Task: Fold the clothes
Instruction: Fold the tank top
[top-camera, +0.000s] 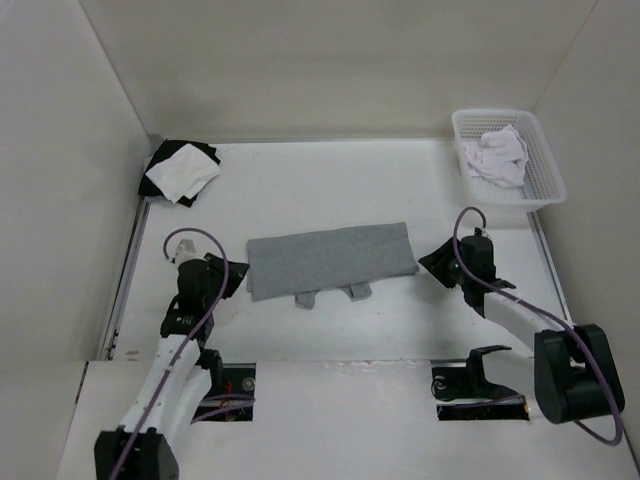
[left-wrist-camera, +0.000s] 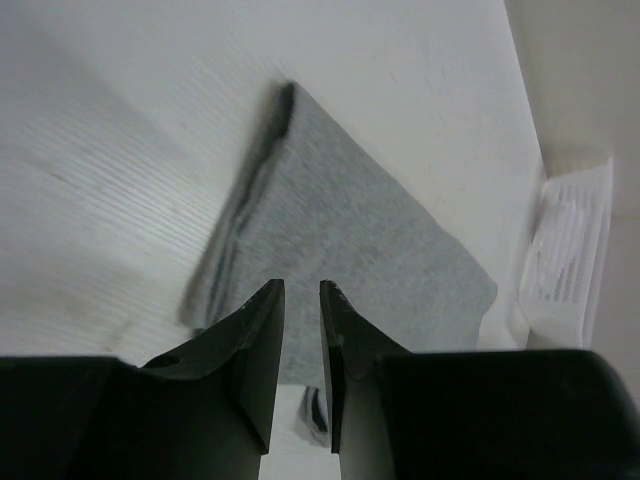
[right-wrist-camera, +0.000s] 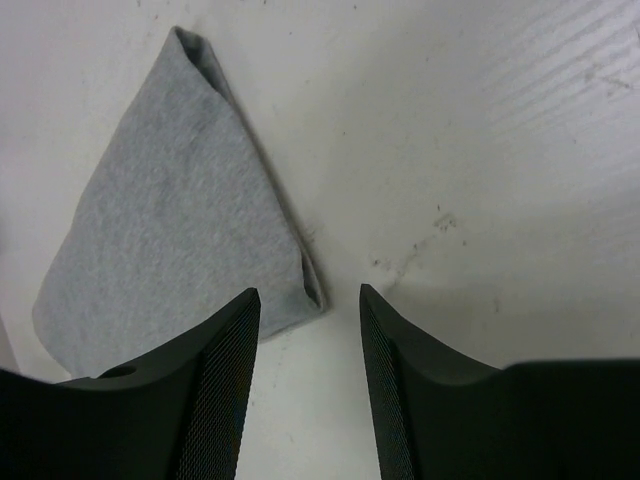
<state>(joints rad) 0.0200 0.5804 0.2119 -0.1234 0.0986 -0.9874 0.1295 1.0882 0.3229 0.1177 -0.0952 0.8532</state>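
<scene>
Grey knit top (top-camera: 330, 258): flat band, long axis left–right; left gripper (left-wrist-camera: 300, 289), narrowly parted, empty, at left end; right gripper (right-wrist-camera: 309, 294), partly open, empty, at right end.

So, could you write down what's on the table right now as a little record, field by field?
Grey top: lying flat mid-table, folded into a long strip, two small bits poking out at its near edge
Left claw: slightly open, holding nothing, at the top's left end
Right claw: partly open, empty, at the top's right end
Basket: far right corner, white cloth inside
Far left corner: black-and-white cloth pile
</scene>
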